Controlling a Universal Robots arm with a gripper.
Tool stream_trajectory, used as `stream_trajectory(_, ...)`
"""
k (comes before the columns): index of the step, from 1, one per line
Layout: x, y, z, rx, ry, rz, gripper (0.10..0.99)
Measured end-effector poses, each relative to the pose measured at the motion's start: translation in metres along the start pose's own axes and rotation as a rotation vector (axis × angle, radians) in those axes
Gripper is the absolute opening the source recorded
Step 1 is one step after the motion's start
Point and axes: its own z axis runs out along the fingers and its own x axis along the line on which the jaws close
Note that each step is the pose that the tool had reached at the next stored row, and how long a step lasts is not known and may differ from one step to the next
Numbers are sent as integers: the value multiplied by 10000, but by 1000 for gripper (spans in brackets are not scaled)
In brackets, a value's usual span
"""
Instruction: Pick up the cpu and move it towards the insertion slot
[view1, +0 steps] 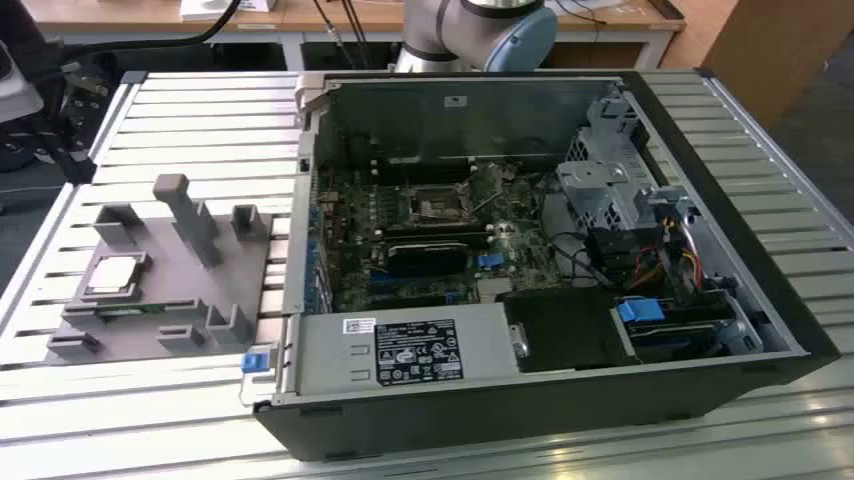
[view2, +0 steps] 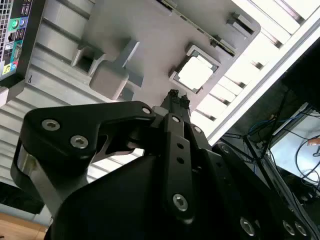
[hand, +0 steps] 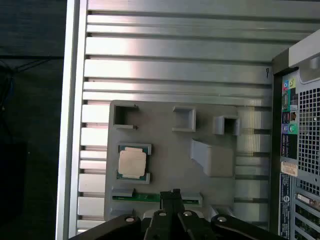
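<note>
Room inventory, as I see it from my station.

- Bench (view1: 174, 120): ribbed silver aluminium slats with a raised rail along the edge. Strong glare lies on the slats in the second wrist view.
- Wooden desk (view1: 134, 12): pale top on a white frame, standing behind the bench.
- Wooden panel (view1: 781, 40): brown and upright, at the exterior view's right.
- Floor (hand: 30, 100): dark, beside the bench edge.
- Cables (view2: 280, 127): I note blue and black ones, loose, below the bench edge.

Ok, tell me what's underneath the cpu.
The cpu lies in a square frame on the grey fixture plate, which rests on the slatted table. The frame's floor beneath the chip is covered.
</note>
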Motion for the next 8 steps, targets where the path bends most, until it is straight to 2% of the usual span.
stream_trajectory(8,12,0,0,1,0,0,106)
